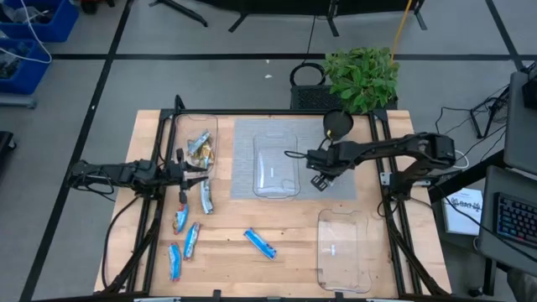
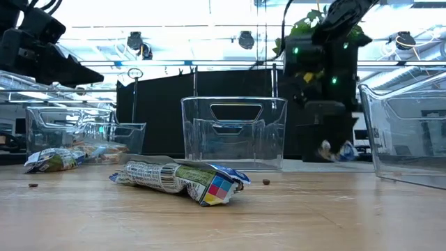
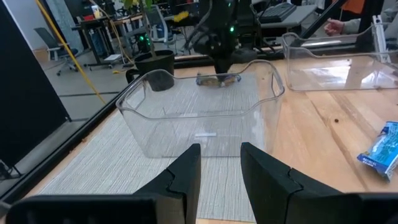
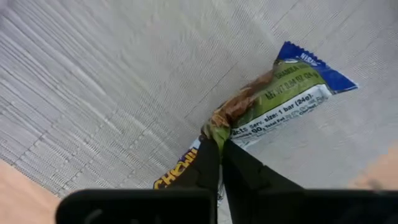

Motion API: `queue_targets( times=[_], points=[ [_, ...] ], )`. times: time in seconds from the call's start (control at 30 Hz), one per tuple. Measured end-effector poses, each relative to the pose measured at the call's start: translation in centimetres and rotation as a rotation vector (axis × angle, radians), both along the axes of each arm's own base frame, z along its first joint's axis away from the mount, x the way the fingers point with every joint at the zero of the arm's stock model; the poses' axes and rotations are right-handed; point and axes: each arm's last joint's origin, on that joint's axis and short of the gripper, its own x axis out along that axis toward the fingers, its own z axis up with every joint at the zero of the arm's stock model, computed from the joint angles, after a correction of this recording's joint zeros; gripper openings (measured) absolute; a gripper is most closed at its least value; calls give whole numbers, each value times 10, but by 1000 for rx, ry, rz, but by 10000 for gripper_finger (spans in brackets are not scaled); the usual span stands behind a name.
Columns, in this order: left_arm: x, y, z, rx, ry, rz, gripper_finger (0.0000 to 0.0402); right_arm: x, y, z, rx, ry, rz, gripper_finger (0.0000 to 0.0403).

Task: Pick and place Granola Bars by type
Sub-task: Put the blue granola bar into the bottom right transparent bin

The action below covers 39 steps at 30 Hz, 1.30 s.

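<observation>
My right gripper [image 1: 320, 179] points down over the grey mat [image 1: 243, 134], just right of the middle clear tray [image 1: 277, 164], and is shut on a granola bar [image 4: 283, 102] with a green, white and blue wrapper. My left gripper [image 3: 221, 168] waits at the table's left, level, open, with nothing between its fingers, facing the middle tray. Several blue bars [image 1: 191, 239] and a silver one [image 1: 205, 199] lie flat on the wood near it. Another blue bar [image 1: 260, 243] lies near the front middle. The left tray [image 1: 198, 144] holds tan bars. My right gripper pinches the bar between its two fingers at the crumpled middle of the wrapper [image 4: 227, 119]. The fingers come from above, pointing down, and lie across the bar, whose ends stick out on either side. Whether the bar rests on the mat or hangs just above it, I cannot tell.
A third clear tray [image 1: 344, 250] stands at the front right. A potted plant [image 1: 362, 75] and a black basket [image 1: 307, 77] sit beyond the far edge. Bare wood lies between the front bar and the right tray.
</observation>
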Motion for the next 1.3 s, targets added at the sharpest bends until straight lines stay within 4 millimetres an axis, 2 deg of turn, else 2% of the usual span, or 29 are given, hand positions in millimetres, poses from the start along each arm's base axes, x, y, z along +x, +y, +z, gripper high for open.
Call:
queue_targets(
  times=[0.13,0.3,0.47,0.57,0.73,0.9,1.03,1.3],
  points=[
    [0,0,0,1,4,0,120,-4,7,21,-52,-100,37,2],
    [0,0,-1,2,6,0,120,-12,25,63,-74,-365,115,1],
    [0,0,-1,0,6,0,120,-24,63,110,56,-725,383,1],
    [0,0,-1,0,7,1,120,-35,89,130,166,-881,459,0],
    [0,0,-1,-4,14,2,120,-53,129,132,279,-870,493,0],
    [0,0,-2,-6,17,2,120,-58,155,124,280,-833,461,0],
    [0,0,-2,-5,17,3,120,-60,164,122,257,-834,465,0],
    [0,0,-2,-5,17,3,120,-60,164,122,241,-838,477,0]
  ],
)
